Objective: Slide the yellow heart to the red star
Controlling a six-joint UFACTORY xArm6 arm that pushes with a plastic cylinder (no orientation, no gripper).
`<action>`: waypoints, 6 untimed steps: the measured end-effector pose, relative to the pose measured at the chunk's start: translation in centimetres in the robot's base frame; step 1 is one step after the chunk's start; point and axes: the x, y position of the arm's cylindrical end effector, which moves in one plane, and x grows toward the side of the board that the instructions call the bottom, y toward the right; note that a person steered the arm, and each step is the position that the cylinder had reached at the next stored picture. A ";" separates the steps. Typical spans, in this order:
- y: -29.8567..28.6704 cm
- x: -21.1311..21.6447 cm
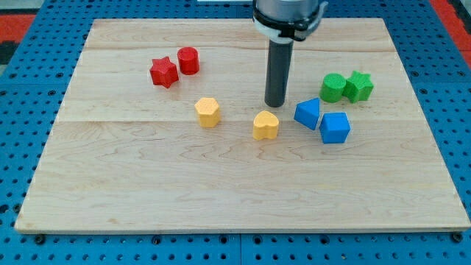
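Centrally, a pale wooden board (243,191) is seen laid on a blue pegboard surface (29,66); no writing can be read. No gripper is fitted: the dark rod (277,73) ends in my tip (275,104), planted just above and to the right of the yellow heart block (266,125). The red star block (163,72) is set well apart at the view's upper left, touching a red cylinder block (188,60). A yellow hexagonal block (208,112), two blue blocks (322,120) and two green blocks (346,87) are also shown.

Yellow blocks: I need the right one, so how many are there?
2. The yellow heart lies just below my tip; the yellow hexagonal block sits to its left. None seems hidden.
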 end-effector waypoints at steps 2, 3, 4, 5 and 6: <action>2.2 3.7; 1.4 7.3; -3.9 5.4; -6.8 0.5; -6.8 -0.6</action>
